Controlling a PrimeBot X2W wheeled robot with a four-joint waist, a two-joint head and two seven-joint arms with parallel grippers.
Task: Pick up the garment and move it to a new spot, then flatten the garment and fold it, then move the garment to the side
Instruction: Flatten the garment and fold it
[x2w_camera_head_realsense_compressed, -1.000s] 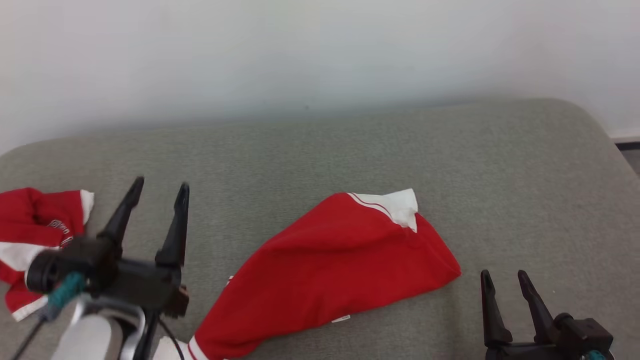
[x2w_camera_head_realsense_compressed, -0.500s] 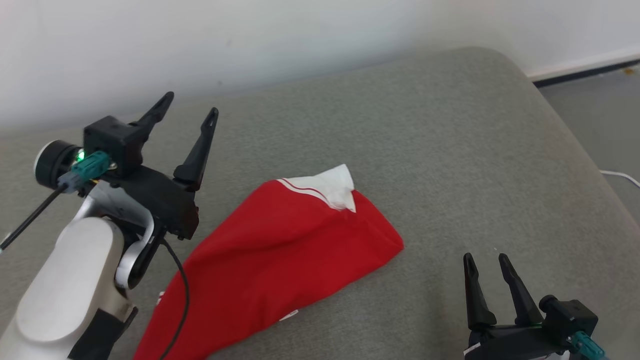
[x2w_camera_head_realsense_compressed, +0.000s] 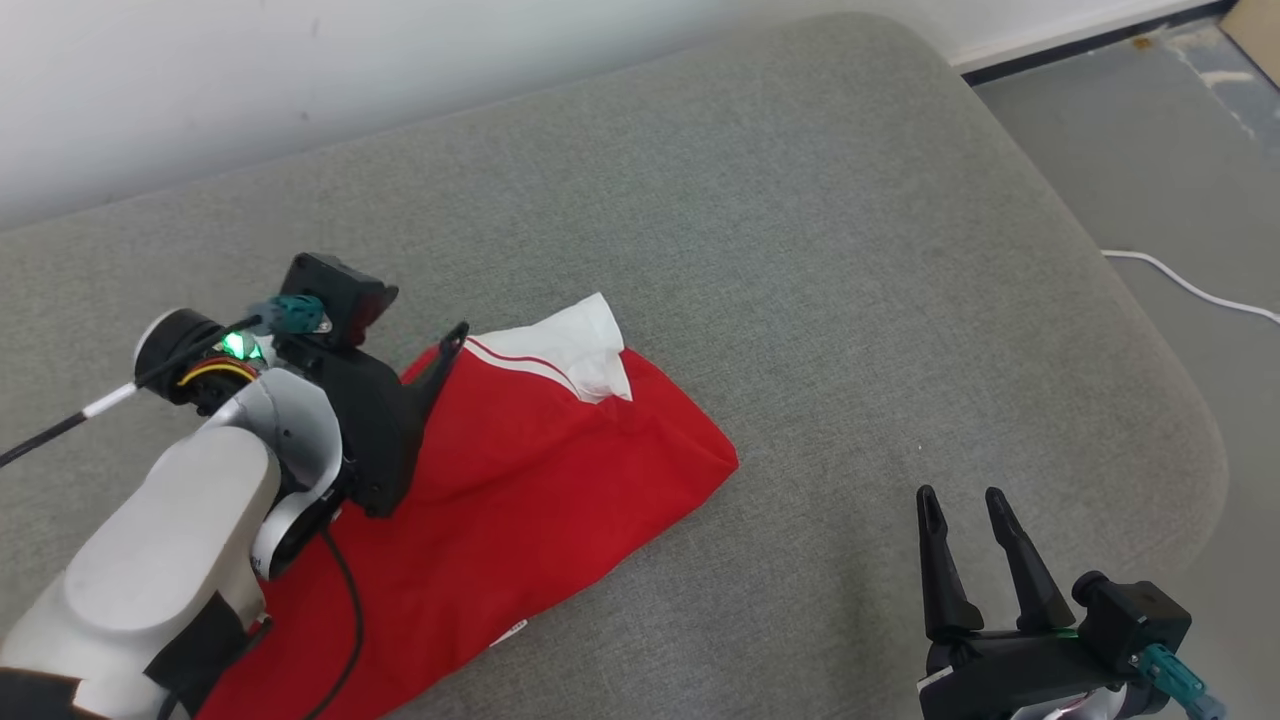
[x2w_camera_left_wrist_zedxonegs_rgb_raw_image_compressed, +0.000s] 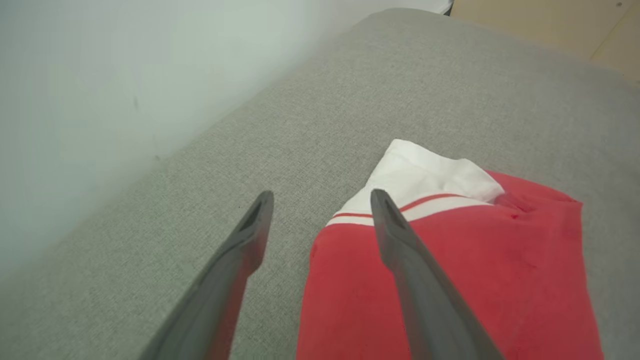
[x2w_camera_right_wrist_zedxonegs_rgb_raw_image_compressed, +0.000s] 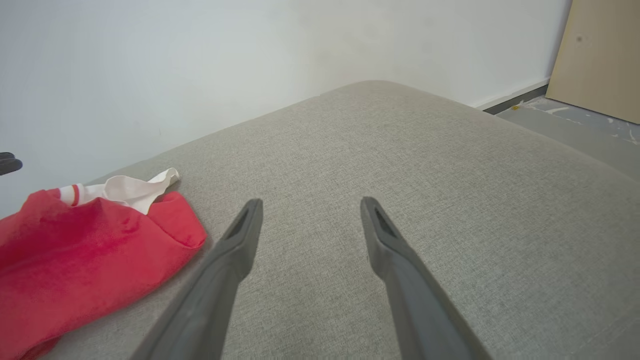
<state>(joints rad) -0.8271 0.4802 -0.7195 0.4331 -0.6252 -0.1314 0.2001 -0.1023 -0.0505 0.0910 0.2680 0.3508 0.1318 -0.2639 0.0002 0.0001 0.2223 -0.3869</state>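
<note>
The garment (x2w_camera_head_realsense_compressed: 540, 490) is red with a white, red-striped band at its far corner, and lies bunched on the grey cushion (x2w_camera_head_realsense_compressed: 800, 250). My left gripper (x2w_camera_head_realsense_compressed: 435, 345) is open and tilts down at that far left corner. In the left wrist view the garment (x2w_camera_left_wrist_zedxonegs_rgb_raw_image_compressed: 450, 260) lies under the gripper (x2w_camera_left_wrist_zedxonegs_rgb_raw_image_compressed: 321, 197): one finger is over the white band, the other over bare cushion. My right gripper (x2w_camera_head_realsense_compressed: 959, 495) stands open over bare cushion to the right of the garment. In the right wrist view the right gripper (x2w_camera_right_wrist_zedxonegs_rgb_raw_image_compressed: 311, 201) holds nothing, and the garment (x2w_camera_right_wrist_zedxonegs_rgb_raw_image_compressed: 90, 245) lies off to the left.
A white wall (x2w_camera_head_realsense_compressed: 300, 80) backs the cushion. The cushion's rounded right edge drops to a grey floor with a white cable (x2w_camera_head_realsense_compressed: 1190, 290). A beige board (x2w_camera_right_wrist_zedxonegs_rgb_raw_image_compressed: 600, 60) leans at the far right. Bare cushion stretches right of and behind the garment.
The head camera has swung right and down, so another red cloth at the far left left the picture. My left gripper has come down and tipped onto the garment's white-banded corner. Both grippers stayed open.
</note>
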